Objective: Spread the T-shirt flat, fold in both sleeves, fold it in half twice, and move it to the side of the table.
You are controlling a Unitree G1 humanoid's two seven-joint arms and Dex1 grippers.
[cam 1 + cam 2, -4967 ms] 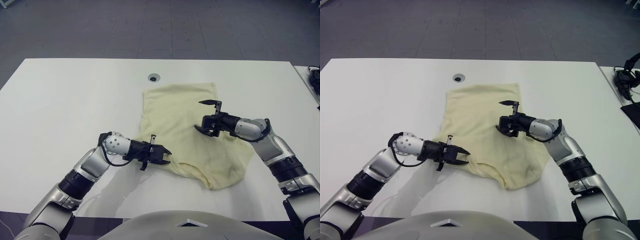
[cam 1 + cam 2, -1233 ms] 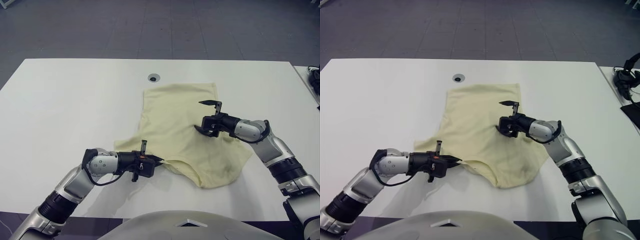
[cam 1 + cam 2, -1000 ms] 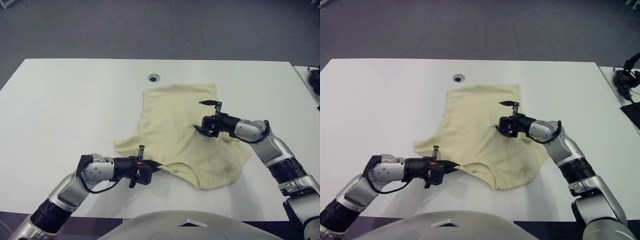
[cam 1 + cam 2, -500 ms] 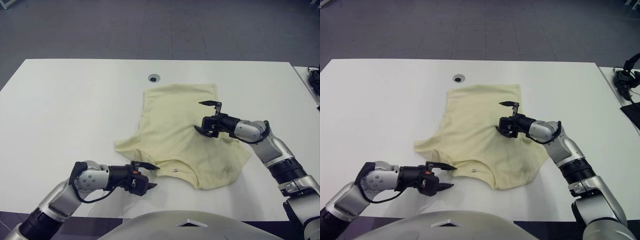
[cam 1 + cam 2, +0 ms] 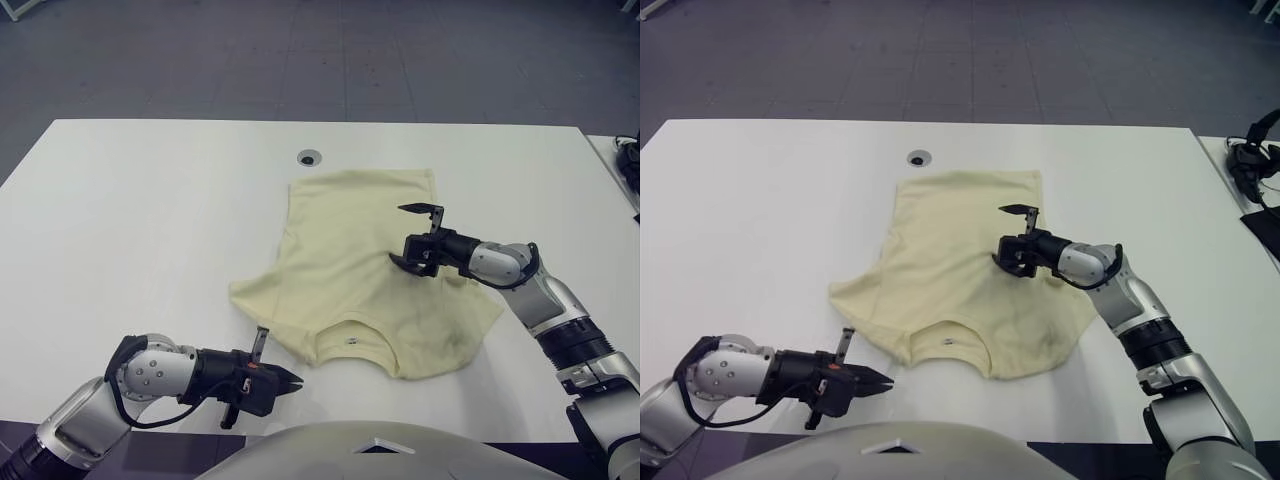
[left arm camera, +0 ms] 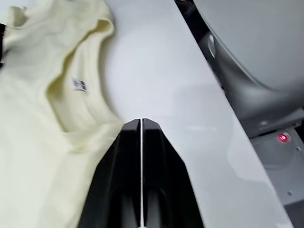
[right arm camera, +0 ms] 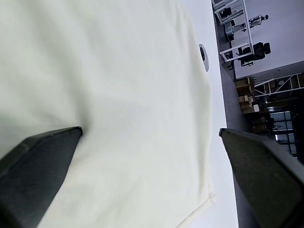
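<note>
As left wrist view shows, T-shirt [image 6: 28, 142] bears neck label [image 6: 80, 85].

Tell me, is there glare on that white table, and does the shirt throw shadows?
Left eye view: the table is evenly lit, no hard glare; the T-shirt shows only faint shading along its wrinkles. Left wrist view: a dull grey reflection on the table near its edge, beside the shut left pincer.

I count one T-shirt [image 5: 360, 270], one white table [image 5: 150, 200], one grommet hole [image 5: 309, 157] near its far edge, and two grippers: left gripper [image 5: 292, 381], right gripper [image 5: 397, 234].
</note>
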